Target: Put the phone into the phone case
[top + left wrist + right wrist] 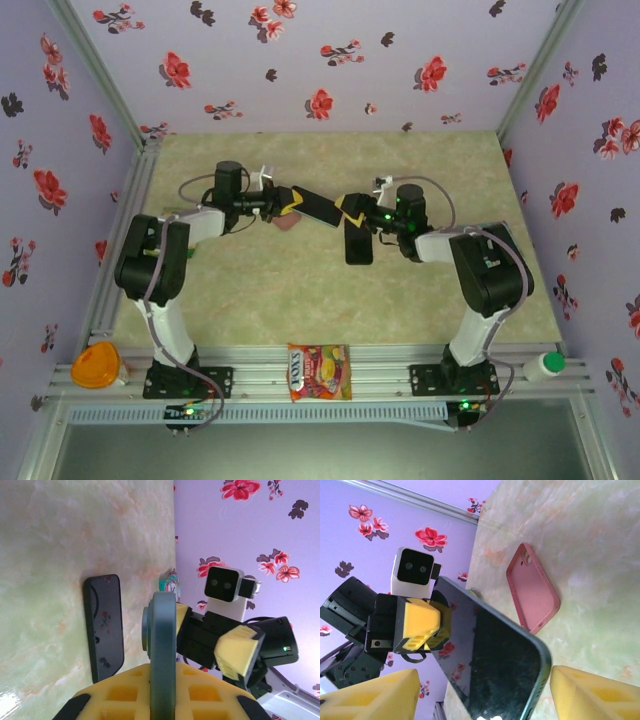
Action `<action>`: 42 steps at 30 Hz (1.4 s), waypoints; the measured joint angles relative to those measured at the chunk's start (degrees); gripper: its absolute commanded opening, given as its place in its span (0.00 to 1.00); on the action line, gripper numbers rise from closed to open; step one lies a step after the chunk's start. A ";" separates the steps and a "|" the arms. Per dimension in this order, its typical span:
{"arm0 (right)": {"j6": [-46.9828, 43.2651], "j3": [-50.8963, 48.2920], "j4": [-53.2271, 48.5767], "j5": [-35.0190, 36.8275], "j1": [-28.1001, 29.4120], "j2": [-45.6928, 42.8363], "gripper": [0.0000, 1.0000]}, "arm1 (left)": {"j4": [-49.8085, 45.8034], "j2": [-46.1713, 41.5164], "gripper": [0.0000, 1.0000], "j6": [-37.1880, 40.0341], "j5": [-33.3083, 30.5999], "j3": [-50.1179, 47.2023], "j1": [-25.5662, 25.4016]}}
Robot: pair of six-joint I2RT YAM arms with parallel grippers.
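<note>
— What's on your left?
— My left gripper [291, 204] is clamped on the phone [319, 209], holding it off the table [250, 290]. The pink case [532, 587] lies flat under that gripper.
— And the right?
— My right gripper [352, 212] faces it, jaws wide, a finger on each side of the phone's free end. A dark slab [358, 243] lies beneath.

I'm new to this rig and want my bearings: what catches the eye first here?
A dark phone held in mid-air above the table's centre, clamped in the left jaws, its free end between the open right jaws. Near it on the table lie a pink case and a second dark slab.
</note>
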 measured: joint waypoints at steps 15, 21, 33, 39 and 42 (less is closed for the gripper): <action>1.01 -1.27 2.34 -1.18 -0.02 0.26 0.59 | 0.33 -1.07 0.00 -0.17 0.00 -0.26 -0.63; 0.98 -1.27 2.32 -1.36 -0.02 0.26 0.57 | 1.22 -1.07 0.00 -0.46 0.00 -0.26 -1.86; -1.01 -1.18 -1.25 -1.64 0.42 -0.66 0.50 | 2.12 -0.96 0.00 -1.51 -0.02 -0.22 -2.97; -1.88 -0.98 -2.97 -1.60 0.42 -1.40 0.43 | 2.89 -0.44 0.00 -1.73 0.02 0.07 -3.34; -1.90 -0.96 -3.74 -1.60 0.42 -1.40 0.43 | 2.89 -0.42 0.00 -1.75 0.04 0.09 -3.39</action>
